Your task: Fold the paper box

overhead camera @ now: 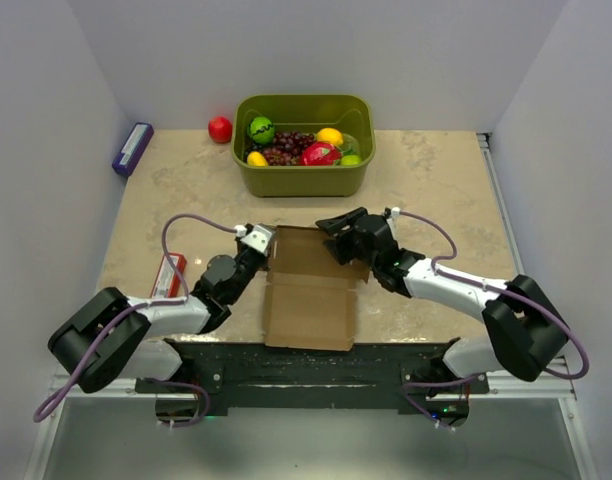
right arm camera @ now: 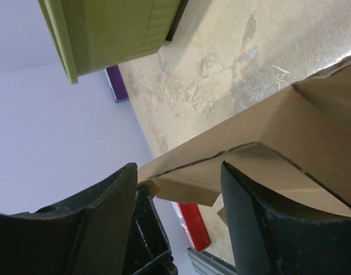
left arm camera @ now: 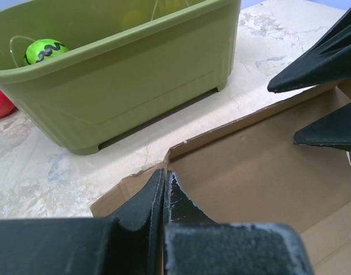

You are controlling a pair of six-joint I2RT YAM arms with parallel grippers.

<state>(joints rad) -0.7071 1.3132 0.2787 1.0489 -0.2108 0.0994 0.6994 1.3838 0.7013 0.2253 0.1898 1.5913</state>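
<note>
Your left pincer (left arm camera: pixel 165 175) was clamped together on the left wall of the paper box (overhead camera: pixel 308 295) at mid-tabletop (overhead camera: pixel 436 180), while your right pincer (overhead camera: pixel 334 238) stood apart astride its far wall

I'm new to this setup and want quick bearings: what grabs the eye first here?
A half-folded brown paper box lies at the near middle of the table. The left claw is pinched shut on its left wall, and the right claw is open astride its far right edge. Behind it stands a green tub of bright fruit.
</note>
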